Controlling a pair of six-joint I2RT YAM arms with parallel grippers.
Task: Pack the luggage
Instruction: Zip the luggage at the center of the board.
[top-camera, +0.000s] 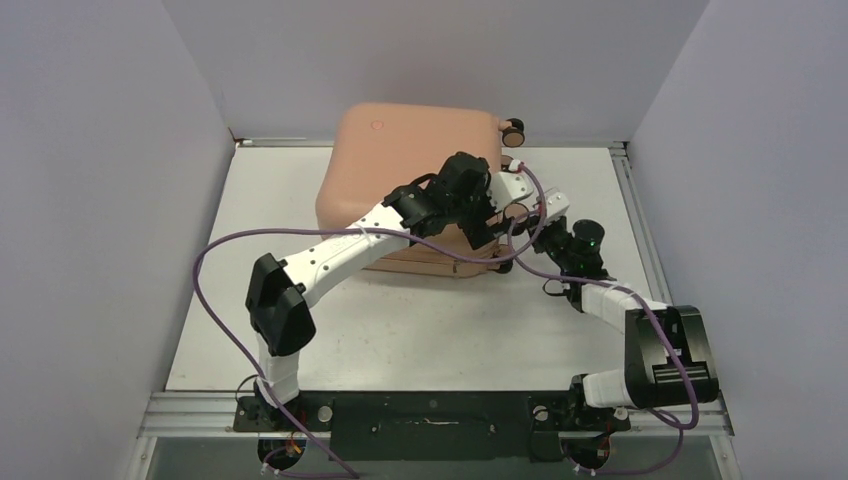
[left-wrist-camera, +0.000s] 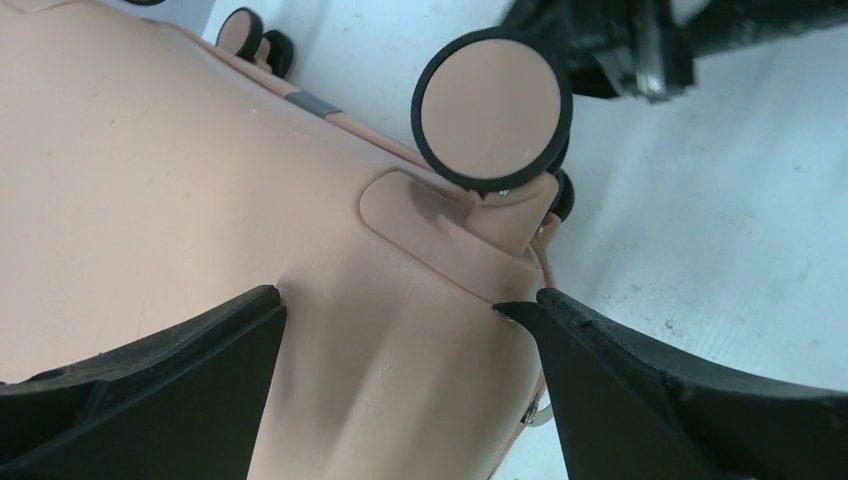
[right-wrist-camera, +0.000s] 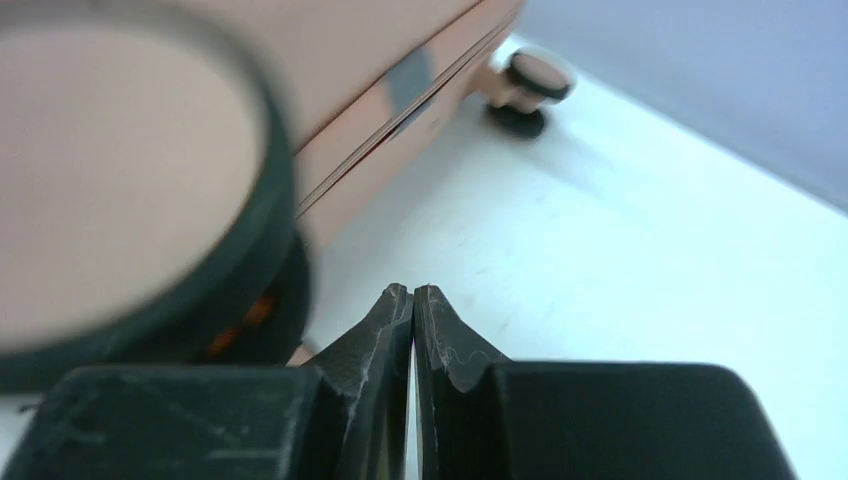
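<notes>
White table, one luggage, two arms

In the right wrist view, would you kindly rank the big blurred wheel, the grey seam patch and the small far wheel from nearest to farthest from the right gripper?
1. Big wheel: close beside the right gripper, at the picture's left.
2. Grey patch: farther along the suitcase seam, upper middle.
3. Small wheel: farthest, at the far corner.
</notes>
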